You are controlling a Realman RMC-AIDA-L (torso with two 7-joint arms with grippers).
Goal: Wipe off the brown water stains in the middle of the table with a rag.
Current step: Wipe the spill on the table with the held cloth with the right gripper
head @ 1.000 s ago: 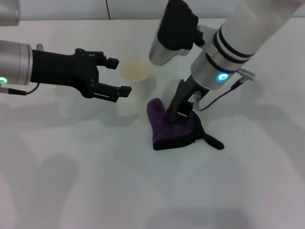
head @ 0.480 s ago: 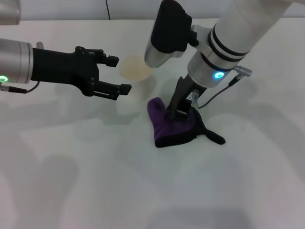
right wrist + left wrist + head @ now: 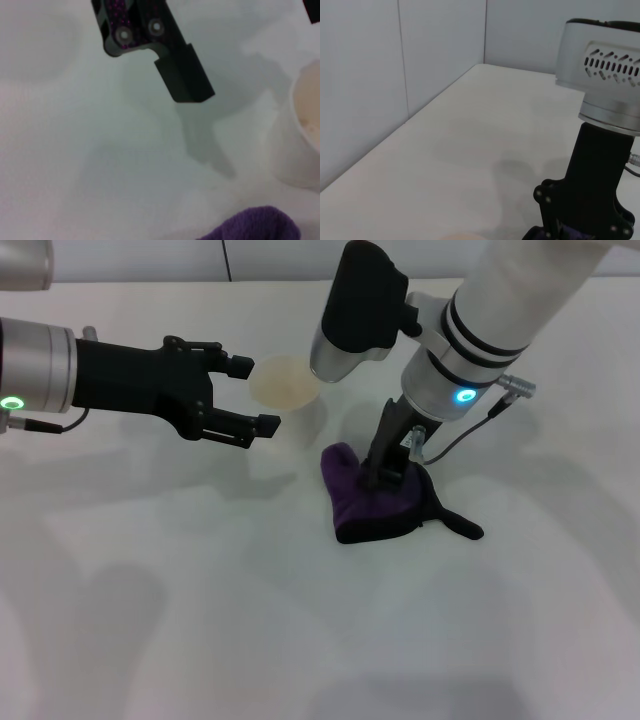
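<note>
The purple rag (image 3: 372, 505) with black edging lies bunched on the white table (image 3: 150, 590), its black tab (image 3: 462, 523) trailing to the right. My right gripper (image 3: 385, 472) comes down from above and is shut on the rag, pressing it on the tabletop. The brown water stains do not show; no brown mark is visible around the rag. My left gripper (image 3: 257, 394) hovers open and empty beside the whitish cup (image 3: 287, 388), left of the rag. A corner of the rag shows in the right wrist view (image 3: 255, 226).
The translucent cup with beige inside stands just behind and left of the rag, also in the right wrist view (image 3: 305, 135). The left gripper's finger (image 3: 182, 80) shows there too. A wall runs along the table's far edge (image 3: 420, 115).
My right gripper has dragged the rag a little to the right and away from me over the table. The left gripper has shifted slightly right, staying open by the cup.
</note>
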